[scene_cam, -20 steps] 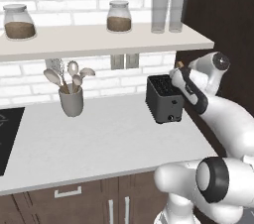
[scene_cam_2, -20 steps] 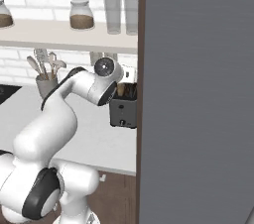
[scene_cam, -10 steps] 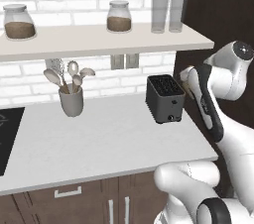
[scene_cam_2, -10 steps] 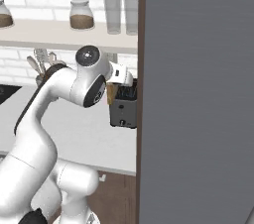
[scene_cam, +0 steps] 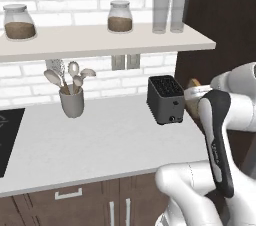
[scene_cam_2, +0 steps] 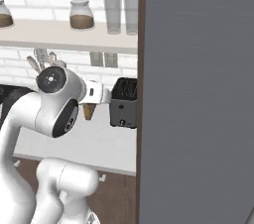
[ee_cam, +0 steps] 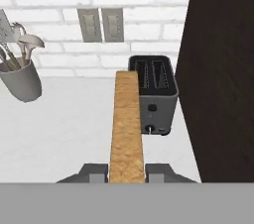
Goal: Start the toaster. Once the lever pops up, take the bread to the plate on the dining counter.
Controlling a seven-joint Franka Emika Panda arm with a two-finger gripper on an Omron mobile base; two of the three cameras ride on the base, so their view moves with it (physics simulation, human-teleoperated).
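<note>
— What have your fingers [ee_cam: 127, 172] got?

— They're clamped on the bread [ee_cam: 126, 124], one finger [ee_cam: 94, 172] on each flat face. I see the slice edge-on in my hand view, a golden-tan strip running away from me toward the toaster [ee_cam: 155, 100].

— Where is the bread relative to the toaster?

— Lifted clear of it, out on the side of the toaster's narrow face, the one with the small pale knob. It touches neither the toaster nor the table [scene_cam: 100, 145]. In the left base view a tan corner of the bread [scene_cam: 194, 86] peeks out just beside the toaster [scene_cam: 165, 99], by the dark cabinet panel [scene_cam: 220, 25].

— And the toaster itself?

— Upright on the table, its two slots showing dark, close to the dark panel and below the wall sockets [ee_cam: 101, 24]. The grey utensil cup [scene_cam: 72, 101] stands well apart from the toaster, along the brick wall. On the shelf [scene_cam: 100, 40] above the toaster sit two jars and a pair of glasses [scene_cam: 170, 14].
</note>
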